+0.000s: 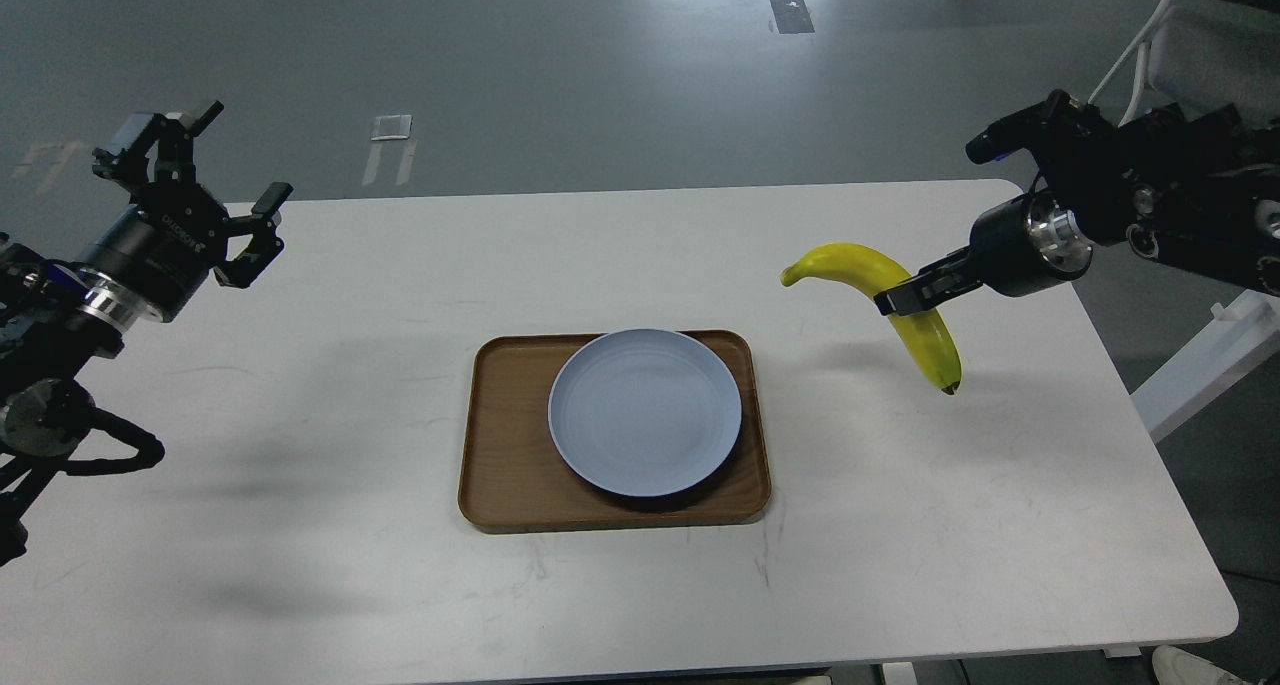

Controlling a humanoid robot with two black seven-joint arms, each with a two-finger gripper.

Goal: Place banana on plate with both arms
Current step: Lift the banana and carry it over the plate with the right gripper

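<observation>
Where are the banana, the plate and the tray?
banana (850, 262): head view, upper curve.
plate (645, 411): head view, bare middle.
tray (505, 445): head view, bare left floor.

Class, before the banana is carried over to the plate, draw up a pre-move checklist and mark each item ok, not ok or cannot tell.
1. Right claw shut on the banana: ok.
2. Banana lifted off the table: ok, its shadow lies apart on the surface.
3. Plate bare: ok.
4. Plate fully inside the wooden tray: ok.
5. Left claw open and away from the plate: ok.
6. Grip firm enough for the carry: cannot tell.
</observation>
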